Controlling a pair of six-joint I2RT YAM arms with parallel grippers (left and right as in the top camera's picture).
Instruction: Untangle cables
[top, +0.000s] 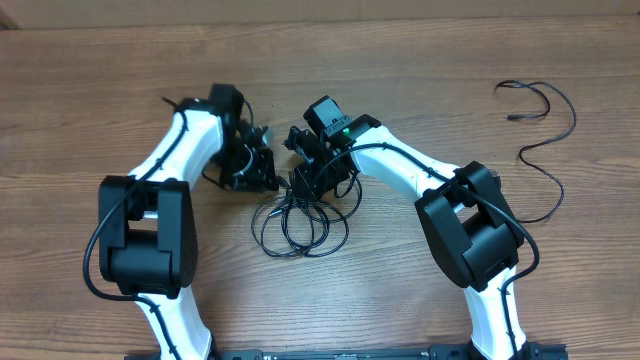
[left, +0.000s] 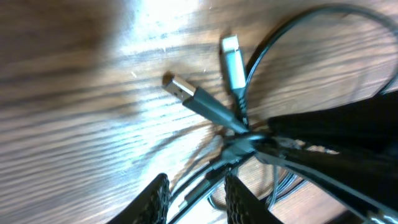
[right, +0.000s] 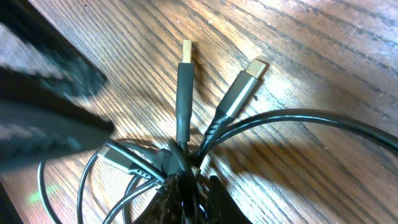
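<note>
Item: right gripper (right: 186, 191), dark ribbed fingers (right: 163, 208) pressing together and pinching the knot of the cables (right: 181, 124), where several thin, black, rubbery cords are crossing. Two straight black plugs are fanning out just beyond that pinch: a slim-tipped plug (right: 186, 50) ending in pale metal and a gold-tipped plug (right: 255, 67) with a broader, flat end. Both are lying on the wood and pointing away from the fingers. Item: left gripper (left: 196, 186), its two rounded black fingers standing apart, released, with one thin strand running through the gap. Ahead of it are lying a rectangular silver plug (left: 178, 87) on a stiff black sleeve and a smaller white-tipped plug (left: 230, 46), both leading back into the same knot. Item: table (top: 380, 310), brown wood with long grain lines, glossy enough to be throwing back light in streaks. The cables are sitting at the middle of the table between the two grippers, their round loops spilling toward the arm bases. Item: left arm (top: 185, 140) and right arm (top: 400, 168), smooth white shells with boxy black joints, bending inward over the knot. Farthest: a lone cord (top: 573, 118), thin and black, lying in an open wavy line out past the right arm, well apart from the rest.
</note>
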